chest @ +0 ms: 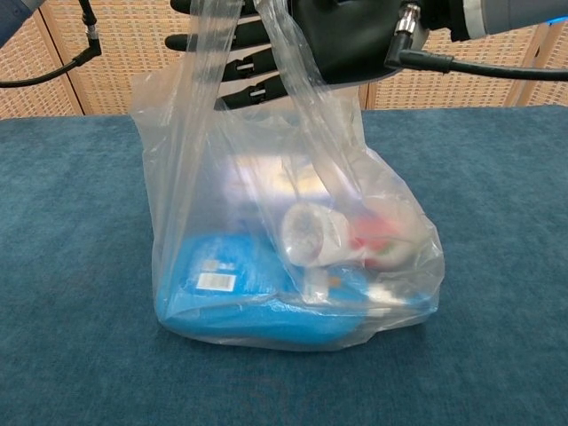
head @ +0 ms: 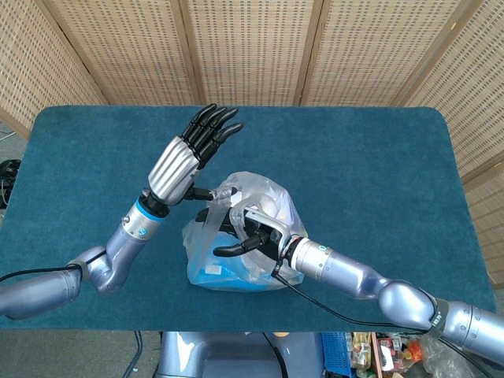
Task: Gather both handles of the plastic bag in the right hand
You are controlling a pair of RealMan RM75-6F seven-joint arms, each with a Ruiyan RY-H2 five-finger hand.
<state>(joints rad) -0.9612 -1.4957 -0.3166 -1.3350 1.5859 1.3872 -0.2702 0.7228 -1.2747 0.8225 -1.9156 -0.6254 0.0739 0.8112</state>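
Teal tabletop (head: pixel 378 157) before woven screens (head: pixel 252 47) — right hand (head: pixel 250 233) open through bag (chest: pixel 284 257) handle, left hand (head: pixel 185 153) spread.

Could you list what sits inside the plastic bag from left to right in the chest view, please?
Blue package → white cylindrical container → red item, blurred by the plastic bag.

One plastic bag (chest: pixel 266 222) is seen on the surface (head: pixel 378 173), with two handles drawn up at 12 o'clock. Inside, one blue package (chest: pixel 240 293) and one white cylinder (chest: pixel 311 235) are counted; red item(s) at 3 o'clock cannot be counted. Two robot hands are seen: left robot hand (head: pixel 185 153), right robot hand (head: pixel 248 232).
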